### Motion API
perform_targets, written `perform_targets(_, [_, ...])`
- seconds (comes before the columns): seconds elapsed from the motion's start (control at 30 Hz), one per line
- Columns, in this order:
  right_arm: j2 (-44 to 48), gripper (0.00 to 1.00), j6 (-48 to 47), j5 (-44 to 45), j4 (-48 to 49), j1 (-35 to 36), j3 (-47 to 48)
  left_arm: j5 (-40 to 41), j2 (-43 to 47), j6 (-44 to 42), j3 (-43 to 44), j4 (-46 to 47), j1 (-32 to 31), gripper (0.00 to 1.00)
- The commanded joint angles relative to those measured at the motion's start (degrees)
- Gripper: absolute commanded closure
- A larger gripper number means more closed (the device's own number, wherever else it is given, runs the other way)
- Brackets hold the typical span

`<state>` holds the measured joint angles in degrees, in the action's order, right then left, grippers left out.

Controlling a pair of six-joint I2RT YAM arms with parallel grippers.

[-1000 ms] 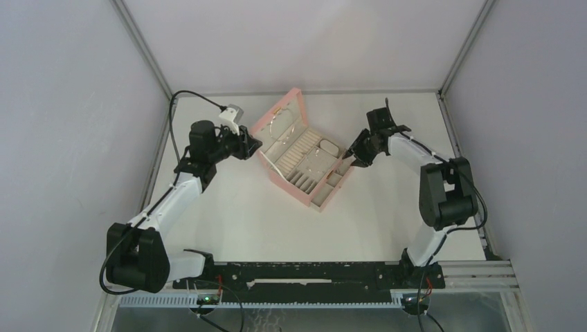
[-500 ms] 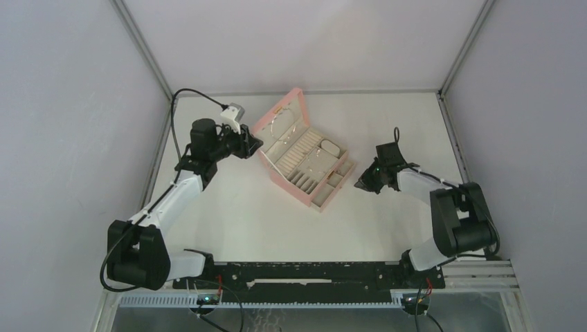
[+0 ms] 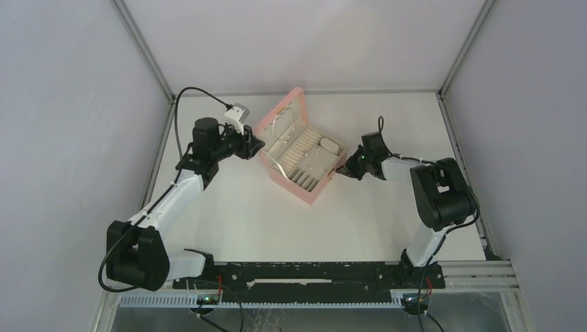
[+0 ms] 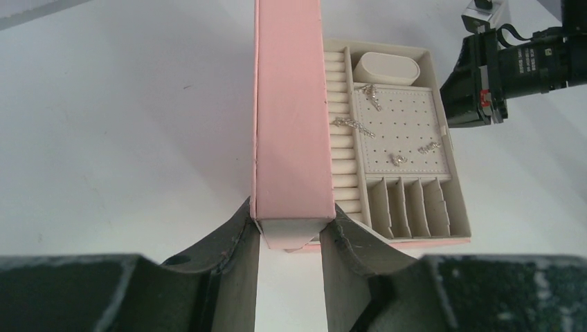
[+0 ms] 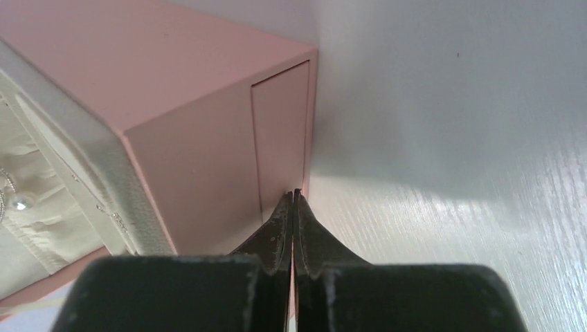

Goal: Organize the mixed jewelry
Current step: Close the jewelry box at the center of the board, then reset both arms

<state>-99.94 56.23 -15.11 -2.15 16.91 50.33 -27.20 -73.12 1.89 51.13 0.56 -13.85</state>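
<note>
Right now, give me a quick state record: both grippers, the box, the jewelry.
left gripper: clamped on the end of the upright pink lid
right gripper: shut, holding nothing, tips at the lower corner of the drawer front
drawer front: flush with the pink box side
silver pieces: three on the perforated pad
short chain: straddles the pad and the ring rolls
divider slots: look empty
</note>
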Motion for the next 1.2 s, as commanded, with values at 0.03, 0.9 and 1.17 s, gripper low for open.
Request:
perform_targets(0.03, [-0.8, 1.00, 2.6, -5.6, 8.5, 0.9, 2.4, -11.2, 1.4, 0.0, 1.6, -5.3, -5.0, 0.74])
perform_targets(0.9, [38.3, 1.00, -14.3, 6.5, -16.5, -18.4, -11.0, -16.1, 2.5, 3.0, 18.2, -16.6, -23.3, 0.00])
perform_targets(1.17, [27.4, 1.00, -24.4, 19.5, -30.0, 2.4, 10.0, 3.7, -4.4, 12.1, 25.0, -23.1, -22.5, 0.00])
